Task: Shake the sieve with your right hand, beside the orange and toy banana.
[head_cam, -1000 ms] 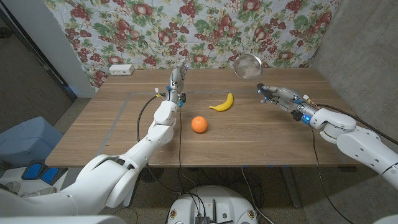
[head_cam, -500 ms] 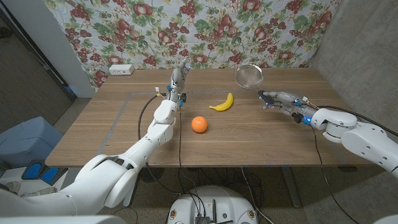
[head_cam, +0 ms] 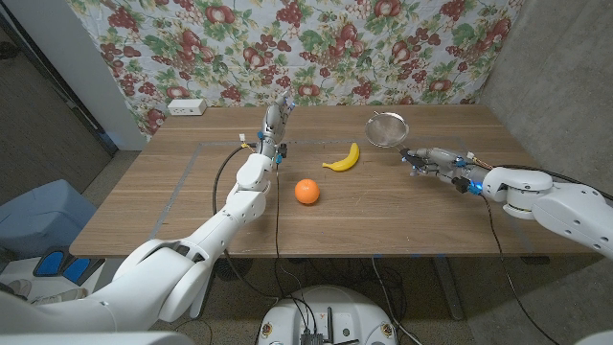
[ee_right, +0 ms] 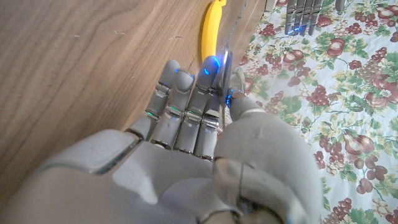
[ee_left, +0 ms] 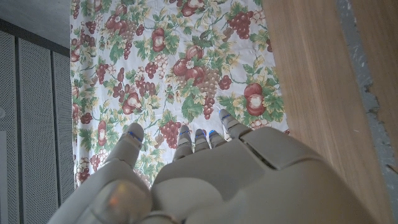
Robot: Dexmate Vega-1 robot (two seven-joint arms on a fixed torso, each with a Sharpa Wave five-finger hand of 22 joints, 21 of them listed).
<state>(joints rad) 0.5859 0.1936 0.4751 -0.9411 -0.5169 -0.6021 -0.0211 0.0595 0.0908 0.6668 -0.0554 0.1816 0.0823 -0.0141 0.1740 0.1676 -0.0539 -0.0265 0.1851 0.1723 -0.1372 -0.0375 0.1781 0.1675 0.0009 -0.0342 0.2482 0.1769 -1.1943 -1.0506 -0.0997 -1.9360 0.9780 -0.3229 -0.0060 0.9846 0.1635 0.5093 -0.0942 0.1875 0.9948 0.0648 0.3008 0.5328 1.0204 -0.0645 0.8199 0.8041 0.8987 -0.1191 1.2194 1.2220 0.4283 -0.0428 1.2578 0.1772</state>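
Observation:
A round metal sieve (head_cam: 386, 127) hangs well above the table's far right, to the right of the yellow toy banana (head_cam: 342, 158). My right hand (head_cam: 427, 158) grips its handle from the right. In the right wrist view the thin metal handle (ee_right: 222, 70) sits pinched between thumb and fingers (ee_right: 186, 99), with the banana (ee_right: 211, 28) beyond. The orange (head_cam: 306, 192) lies at the table's middle, nearer than the banana. My left hand (head_cam: 276, 119) is held about level, pointing at the curtain, at the far middle, left of the banana, holding nothing; its fingers (ee_left: 186, 138) are straight and apart.
A white box (head_cam: 187, 106) sits at the table's (head_cam: 402, 211) far left corner. A floral curtain (head_cam: 316, 38) hangs behind the table. A grey tape line (head_cam: 182, 187) runs across the left half. A pale bin (head_cam: 38, 216) stands on the floor at left.
The sieve has dropped from a raised position to a lower one, still well above the table, and my right hand has moved down and slightly right with it. The left arm has stayed still.

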